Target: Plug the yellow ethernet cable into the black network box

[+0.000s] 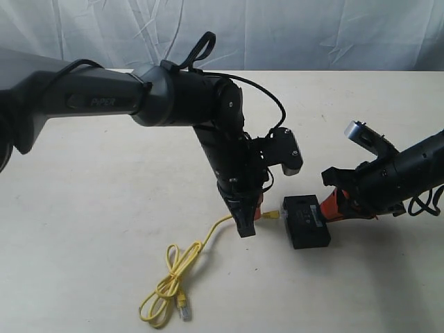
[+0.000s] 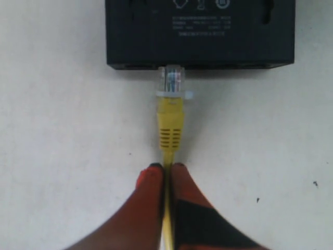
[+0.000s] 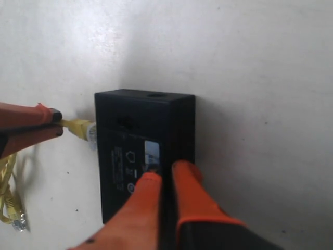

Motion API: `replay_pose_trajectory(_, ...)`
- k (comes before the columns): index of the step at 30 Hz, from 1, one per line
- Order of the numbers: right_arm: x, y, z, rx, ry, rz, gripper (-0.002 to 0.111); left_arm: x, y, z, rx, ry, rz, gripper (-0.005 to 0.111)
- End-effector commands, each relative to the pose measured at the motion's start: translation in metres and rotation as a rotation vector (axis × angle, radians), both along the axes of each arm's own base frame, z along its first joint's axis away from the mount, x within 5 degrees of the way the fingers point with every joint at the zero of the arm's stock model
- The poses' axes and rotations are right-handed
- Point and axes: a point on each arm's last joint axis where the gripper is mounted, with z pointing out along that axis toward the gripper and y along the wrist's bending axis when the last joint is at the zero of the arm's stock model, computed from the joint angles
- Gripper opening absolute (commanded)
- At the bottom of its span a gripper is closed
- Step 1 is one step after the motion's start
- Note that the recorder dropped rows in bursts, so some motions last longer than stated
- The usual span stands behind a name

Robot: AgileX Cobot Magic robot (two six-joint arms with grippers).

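The yellow ethernet cable [image 2: 170,122], pinched behind its plug by the left gripper [image 2: 166,169], needs a straight push into the black network box [image 2: 200,32] while the closed right gripper [image 3: 165,174] braces it.

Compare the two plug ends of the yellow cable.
The near plug sits at the black network box, its tip at the box's side; the far plug lies loose on the table beside the coils. The left hand pinches the cable behind the near plug; nothing holds the far one. Both are clear plastic.
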Motion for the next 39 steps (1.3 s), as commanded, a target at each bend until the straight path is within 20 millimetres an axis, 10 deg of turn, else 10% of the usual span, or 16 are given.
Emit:
replay_pose_trajectory(1,0.000,-0.008,-0.017,-0.130,-0.036,0.023,-0.001,-0.001,-0.005,0.005,-0.044,0.007,0.026,0.000)
replay_pose_trajectory(39,0.013,-0.008,-0.012,-0.133,-0.085,0.047,-0.001,0.003,0.019,0.011,-0.026,0.103,0.035,0.000)
